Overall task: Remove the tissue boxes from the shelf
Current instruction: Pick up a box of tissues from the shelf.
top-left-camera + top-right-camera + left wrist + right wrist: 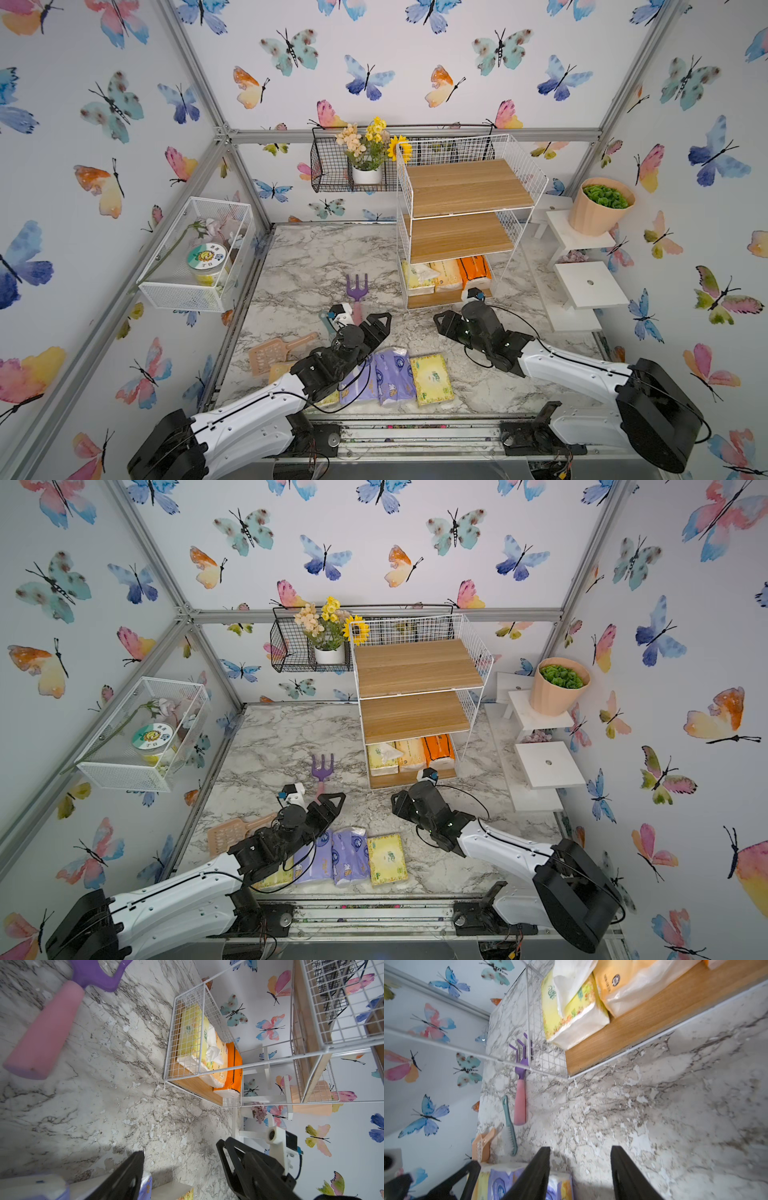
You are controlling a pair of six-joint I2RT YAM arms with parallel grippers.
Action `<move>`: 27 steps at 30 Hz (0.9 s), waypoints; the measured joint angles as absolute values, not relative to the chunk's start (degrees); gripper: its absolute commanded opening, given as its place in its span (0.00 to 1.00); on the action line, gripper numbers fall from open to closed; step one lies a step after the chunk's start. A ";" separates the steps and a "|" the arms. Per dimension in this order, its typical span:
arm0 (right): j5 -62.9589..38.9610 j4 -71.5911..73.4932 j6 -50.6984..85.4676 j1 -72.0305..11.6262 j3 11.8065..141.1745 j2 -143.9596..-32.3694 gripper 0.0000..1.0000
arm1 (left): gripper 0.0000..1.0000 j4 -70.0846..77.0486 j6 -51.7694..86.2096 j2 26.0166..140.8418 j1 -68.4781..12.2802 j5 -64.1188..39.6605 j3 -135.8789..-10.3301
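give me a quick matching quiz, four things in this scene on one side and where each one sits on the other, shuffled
Things
1. orange tissue pack
2. purple tissue packs
3. plant pot
4. jar

Places
A. inside the white mesh basket on the wall
B. bottom tier of the shelf
C. on the white step stand
D. flat on the table, near its front edge

Pairs: 1-B, 2-D, 3-C, 4-A

L arm (249, 419) & R arm (573, 370): white shells w/ small dark screw holes, black joint housings, thin black cables. Black fingers (625, 1178) w/ triangular cutouts; white wrist cams (341, 312), blue plugs.
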State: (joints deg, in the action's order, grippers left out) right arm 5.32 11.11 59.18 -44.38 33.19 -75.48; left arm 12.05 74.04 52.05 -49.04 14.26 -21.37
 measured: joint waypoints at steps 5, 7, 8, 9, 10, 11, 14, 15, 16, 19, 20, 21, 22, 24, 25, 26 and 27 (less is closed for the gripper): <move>6.94 20.53 62.52 -41.82 33.61 -83.18 0.49 | 0.80 11.92 74.89 49.32 -48.80 14.20 -19.62; 7.55 23.29 63.37 -40.75 34.22 -85.62 0.50 | 0.80 11.86 75.02 48.21 -48.73 14.22 -19.09; 7.60 24.49 63.51 -40.34 34.50 -86.48 0.49 | 0.80 11.75 75.05 47.59 -48.71 14.20 -18.85; 7.60 25.98 63.83 -39.72 34.89 -87.46 0.49 | 0.80 11.66 75.05 47.07 -48.69 14.20 -18.68; 7.57 27.27 64.01 -39.18 35.42 -88.42 0.49 | 0.80 11.64 75.05 46.57 -48.69 14.22 -18.48; 7.53 28.29 64.10 -38.79 35.90 -89.23 0.49 | 0.80 11.60 75.05 46.13 -48.71 14.20 -18.33; 7.46 31.00 64.51 -37.78 37.74 -91.64 0.47 | 0.80 11.40 75.05 44.95 -48.69 14.22 -17.89; 7.40 31.73 64.58 -37.50 38.50 -92.53 0.46 | 0.80 11.38 75.05 44.60 -48.69 14.22 -17.76; 7.33 32.32 64.73 -37.34 39.20 -93.30 0.45 | 0.80 11.29 75.05 44.29 -48.69 14.22 -17.63; 7.16 33.58 65.10 -36.67 40.88 -95.50 0.41 | 0.80 11.18 75.05 43.55 -48.51 14.22 -17.30; 7.11 33.89 65.28 -36.53 41.23 -96.07 0.40 | 0.80 11.05 75.05 43.40 -48.40 14.24 -17.28; 7.01 34.11 65.34 -36.34 41.65 -96.79 0.39 | 0.80 10.98 75.05 43.24 -48.36 14.24 -17.26; 6.85 34.35 65.45 -36.27 41.93 -97.51 0.39 | 0.80 10.87 75.05 43.11 -48.34 14.24 -17.26; 6.61 34.48 65.54 -36.05 42.33 -98.63 0.38 | 0.80 10.79 75.05 42.94 -48.31 14.24 -17.26; 6.44 34.48 65.56 -36.01 42.61 -99.24 0.38 | 0.80 10.76 75.05 42.92 -48.31 14.24 -17.26; 6.35 34.48 65.52 -35.94 42.87 -99.72 0.37 | 0.80 10.74 75.05 42.89 -48.25 14.24 -17.26; 6.15 34.54 65.47 -35.92 43.20 -100.36 0.37 | 0.80 10.72 75.05 42.89 -48.10 14.24 -17.26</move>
